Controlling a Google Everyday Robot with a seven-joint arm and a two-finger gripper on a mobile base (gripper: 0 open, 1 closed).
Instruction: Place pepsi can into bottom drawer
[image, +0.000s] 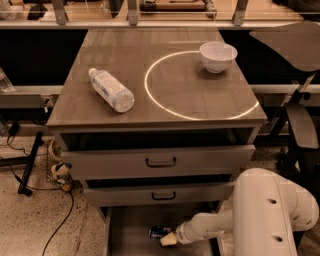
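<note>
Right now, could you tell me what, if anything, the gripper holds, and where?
Nothing: the gripper sits beside the dark-blue metal can inside the grey-brown bottom drawer.
</note>
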